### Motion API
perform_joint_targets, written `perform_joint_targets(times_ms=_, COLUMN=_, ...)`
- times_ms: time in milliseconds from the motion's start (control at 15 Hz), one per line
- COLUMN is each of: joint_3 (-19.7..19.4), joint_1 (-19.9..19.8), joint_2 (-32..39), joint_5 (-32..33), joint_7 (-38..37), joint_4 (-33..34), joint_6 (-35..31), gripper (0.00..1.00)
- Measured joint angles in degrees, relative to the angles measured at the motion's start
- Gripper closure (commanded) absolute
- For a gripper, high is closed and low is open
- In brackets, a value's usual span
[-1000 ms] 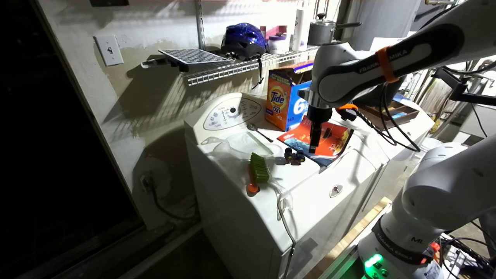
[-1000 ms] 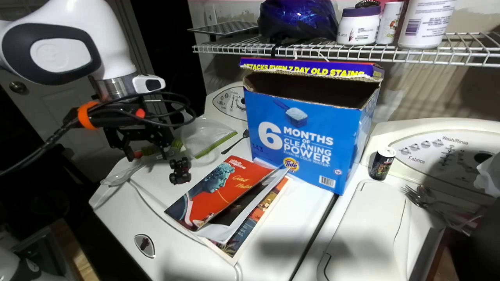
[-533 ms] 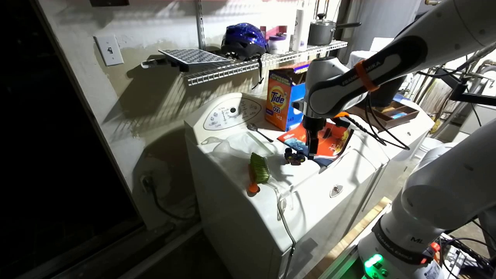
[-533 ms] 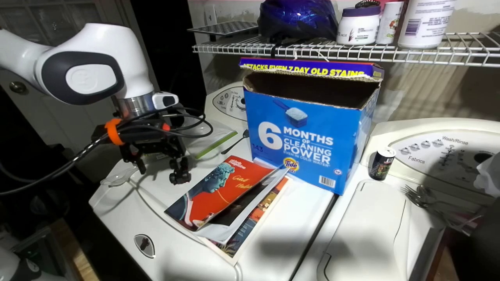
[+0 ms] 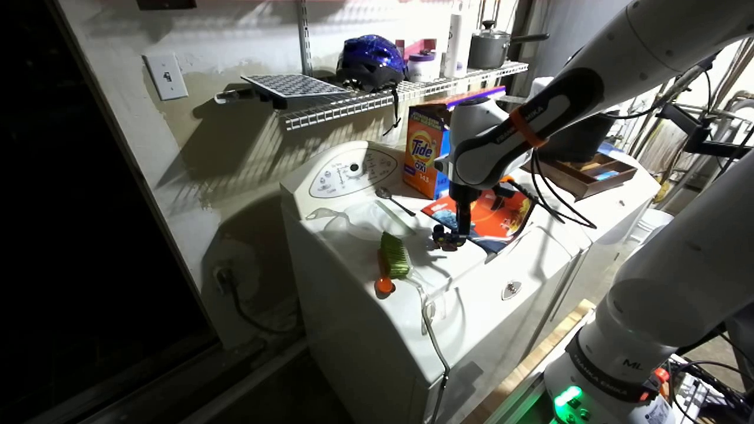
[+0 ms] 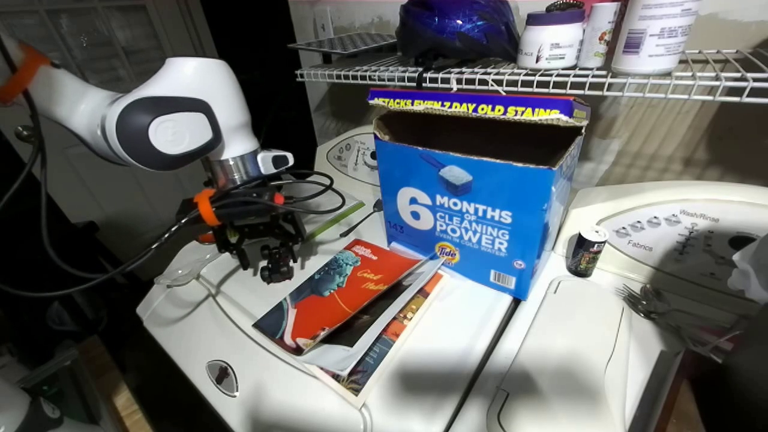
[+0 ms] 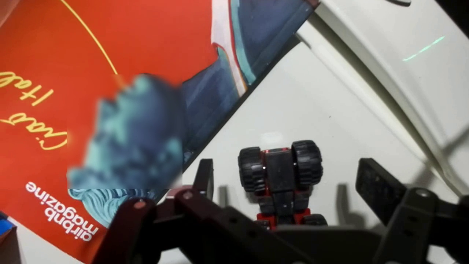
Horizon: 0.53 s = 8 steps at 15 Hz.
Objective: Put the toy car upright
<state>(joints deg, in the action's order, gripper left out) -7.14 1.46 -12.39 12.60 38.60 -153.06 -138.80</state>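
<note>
Wrist view: the toy car [image 7: 280,172] lies wheels up on the white worktop [image 7: 307,106], its dark underside facing me, just beside the edge of the magazine [image 7: 110,121]. One end of it is partly hidden behind my pincer [image 7: 284,176]. I take the step in hand to be settling around the car for a grip, with the turning-over to follow. To do that well, I should centre on it so both pads [image 7: 377,187] meet it together and it doesn't skid, then go low enough to catch it squarely without driving the tips into the worktop. The finger [image 7: 206,178] on the magazine side needs care, or it could snag the cover. I'd squeeze gently, since the knobbly wheels may give or roll, lift just clear, tip the wrist to bring the wheels underneath, and let go only once they bear on the worktop.

My pincer is spread wide, the car between its two sides with bare white showing on each. It holds nothing, and I see no contact with the car. In both exterior views it stands right at the car, pointing down; how far the tips are from the worktop I can't tell exactly.
</note>
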Motion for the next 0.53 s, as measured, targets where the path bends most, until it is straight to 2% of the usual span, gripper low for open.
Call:
perform_joint_targets(times_ms=67, joint_3=0.19, joint_1=-0.03, joint_2=0.85, joint_5=0.0, joint_7=-0.2, joint_4=0.55, joint_6=-0.08, gripper=0.02)
perform_joint_targets(times_ms=133, joint_3=0.39, joint_1=-0.08, joint_2=1.69, joint_5=0.02, joint_7=-0.36, joint_4=1.04, joint_6=-0.1, gripper=0.12)
perform_joint_targets(times_ms=200, joint_3=0.54, joint_1=-0.12, joint_2=2.49, joint_5=0.05, joint_7=-0.45, joint_4=1.49, joint_6=-0.1, gripper=0.26)
perform_joint_targets(times_ms=267, joint_3=0.72, joint_1=-0.19, joint_2=3.33, joint_5=0.07, joint_7=-0.49, joint_4=1.93, joint_6=-0.1, gripper=0.31)
perform_joint_targets(times_ms=533, joint_3=1.43, joint_1=-0.31, joint_2=6.23, joint_5=0.11, joint_7=-0.52, joint_4=3.46, joint_6=-0.09, gripper=0.61)
